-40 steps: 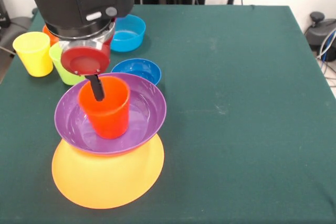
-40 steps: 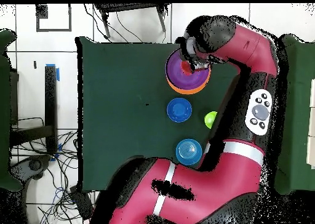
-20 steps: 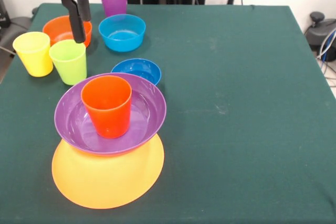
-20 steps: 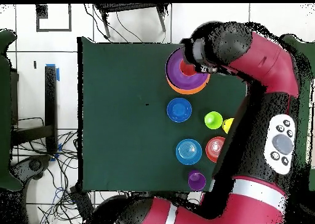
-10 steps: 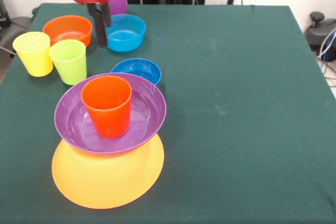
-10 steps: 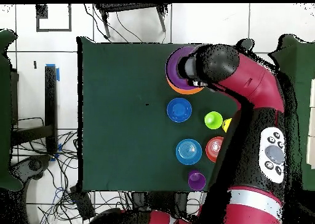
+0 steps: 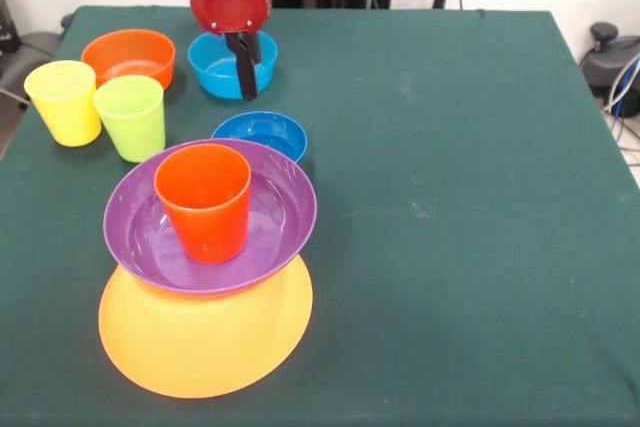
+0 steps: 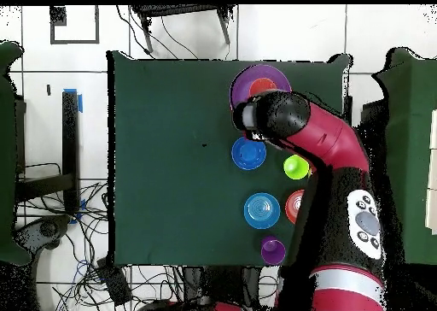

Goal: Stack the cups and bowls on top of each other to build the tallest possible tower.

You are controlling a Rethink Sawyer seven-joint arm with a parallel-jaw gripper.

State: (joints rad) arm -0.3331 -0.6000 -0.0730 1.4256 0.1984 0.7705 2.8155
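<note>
Green cloth covers the table [image 7: 480,197], with cables and tiled floor around it in the overhead view.

At 7 o'clock of the front view stands the tower [image 7: 208,267]: the very large yellow-orange bowl [image 7: 205,342] upside down, the wide purple bowl [image 7: 270,222] seated on it, and the orange-red cup [image 7: 203,202] upright inside that.

At 12 o'clock the arm [image 8: 333,167] comes down, and the gripper [image 7: 245,65] hangs high between the tower and the dark blue bowl, holding nothing; whether its fingers are parted I cannot tell.

Loose pieces sit at 10 to 11 o'clock — the small orange bowl [image 7: 128,55], the dark blue bowl [image 7: 260,133] just behind the tower, then the yellow cup [image 7: 63,100] and the lime green cup [image 7: 131,116], side by side.

All look light, stiff and glossy, so likely slippery; a pinch over one wall at the rim seems the surest hold.
</note>
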